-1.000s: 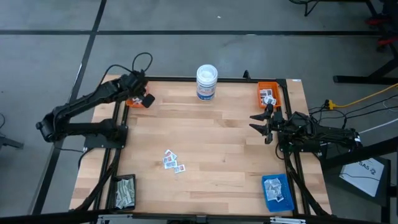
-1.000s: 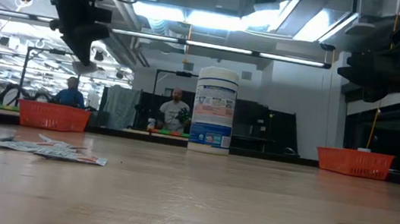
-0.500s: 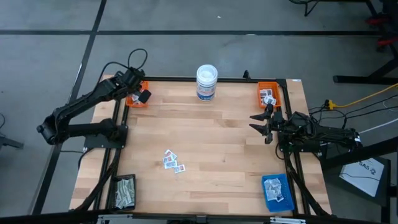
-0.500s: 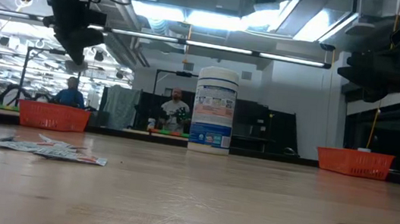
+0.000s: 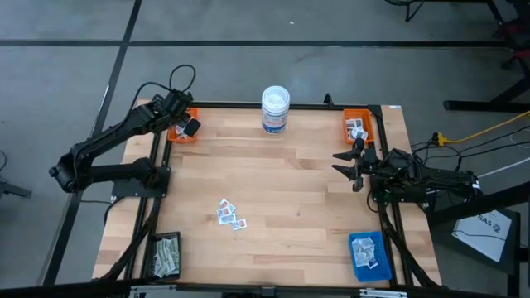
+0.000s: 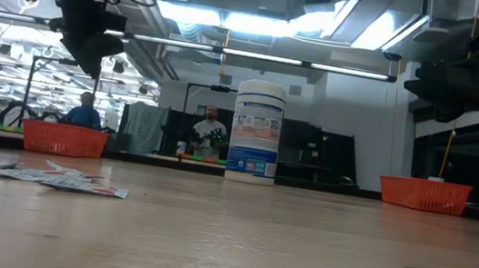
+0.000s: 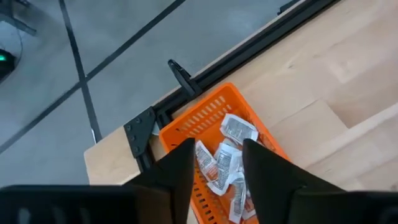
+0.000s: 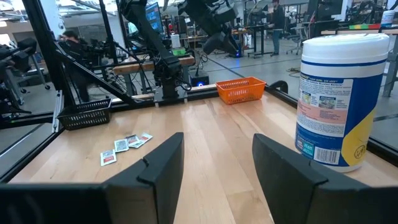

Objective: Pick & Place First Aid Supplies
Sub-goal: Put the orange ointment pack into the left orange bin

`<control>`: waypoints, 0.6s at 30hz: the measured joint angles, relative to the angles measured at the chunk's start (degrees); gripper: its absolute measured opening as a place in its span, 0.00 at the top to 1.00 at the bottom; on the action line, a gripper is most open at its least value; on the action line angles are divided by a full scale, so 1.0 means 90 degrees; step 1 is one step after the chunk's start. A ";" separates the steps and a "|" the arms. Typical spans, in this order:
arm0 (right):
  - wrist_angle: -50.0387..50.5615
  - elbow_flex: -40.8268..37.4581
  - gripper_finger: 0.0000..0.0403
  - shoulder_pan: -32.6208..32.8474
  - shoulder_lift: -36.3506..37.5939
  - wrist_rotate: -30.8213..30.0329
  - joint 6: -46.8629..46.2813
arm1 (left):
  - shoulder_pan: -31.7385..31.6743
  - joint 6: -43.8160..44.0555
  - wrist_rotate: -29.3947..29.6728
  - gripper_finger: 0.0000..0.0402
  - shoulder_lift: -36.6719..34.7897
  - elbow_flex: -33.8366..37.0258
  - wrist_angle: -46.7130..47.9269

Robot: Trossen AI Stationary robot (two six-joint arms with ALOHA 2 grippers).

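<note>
**A:** From above, where are the first aid supplies?

**B:** A few small flat white paper packets with blue-grey print (image 5: 230, 215) lie loose near the middle of the pale wooden table (image 5: 281, 182), towards its near side. More sit in the orange plastic mesh tray at the far left corner (image 5: 179, 132), the matching orange tray at the far right (image 5: 358, 126), the blue tray at the near right (image 5: 368, 253) and the black mesh tray at the near left (image 5: 166, 255), which holds pale greenish strips. The left gripper (image 5: 187, 127) hangs over the far-left orange tray; the right gripper (image 5: 349, 162) waits at the right edge.

**A:** And at table height?

**B:** The loose packets lie flat on the left, overlapping. The white round tub with a blue label (image 6: 256, 132) stands far back; its print is too small to read.

**A:** The left wrist view?

**B:** The fingers stand apart with nothing between them, directly over packets heaped in the orange tray.

**A:** The right wrist view?

**B:** Its fingers are spread and empty too. The tub's label shows a barcode, but no words I can make out.

**A:** How would a packet handle?

**B:** I'd judge it very light, thin and bendy, lying flush with the wood. Pinch one raised edge or corner, since overlapping neighbours could come along.
</note>
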State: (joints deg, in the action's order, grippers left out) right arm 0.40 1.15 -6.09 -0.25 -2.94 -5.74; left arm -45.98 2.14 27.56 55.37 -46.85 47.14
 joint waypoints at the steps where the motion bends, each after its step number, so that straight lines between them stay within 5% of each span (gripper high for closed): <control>1: 0.0000 0.0002 0.53 0.0000 0.0000 0.0000 0.0000 | 0.0000 0.0036 0.0009 0.67 0.0000 0.0000 0.0002; 9: -0.0002 0.0002 0.53 0.0000 0.0000 0.0000 0.0000 | 0.0352 0.0128 -0.1100 0.65 0.0000 0.0000 0.0010; 18: -0.0002 0.0002 0.53 0.0000 0.0001 0.0000 0.0000 | 0.2189 0.0639 -0.1644 0.70 0.0000 0.0000 0.0030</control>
State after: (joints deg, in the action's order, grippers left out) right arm 0.39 1.17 -6.08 -0.25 -2.94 -5.74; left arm -26.27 7.89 12.76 55.37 -46.85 47.41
